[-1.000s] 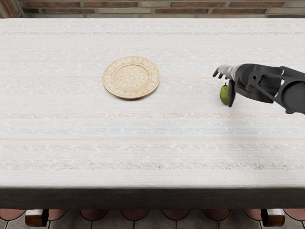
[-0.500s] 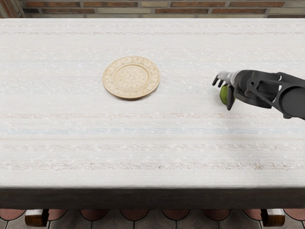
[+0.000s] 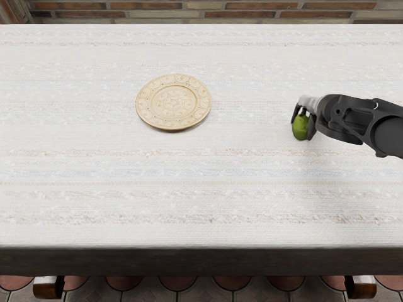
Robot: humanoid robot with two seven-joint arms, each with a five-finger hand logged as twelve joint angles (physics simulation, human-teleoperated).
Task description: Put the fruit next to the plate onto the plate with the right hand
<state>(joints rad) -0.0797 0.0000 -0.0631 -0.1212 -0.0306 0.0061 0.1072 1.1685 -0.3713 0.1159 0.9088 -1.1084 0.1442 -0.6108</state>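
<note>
You have the right hand [image 3: 307,114] closed on the fruit [image 3: 300,128]. Its fingers [image 3: 296,116] curl down over the top and sides, so only the lower front of the green skin shows beneath them. The fruit sits low, at the surface of the bench [image 3: 201,189] (whether it rests on the cloth or is just clear of it, you cannot tell from this angle). The dark arm [image 3: 365,119] comes in from the right edge and lies roughly level above the bench top. The plate [image 3: 173,101], round, tan and patterned, lies flat a little left of the bench's middle. The fruit is well apart from the plate, off to its right and slightly nearer the front edge. A pale cloth with faint stripes covers the whole bench, and a brick wall [image 3: 189,6] runs along behind it
</note>
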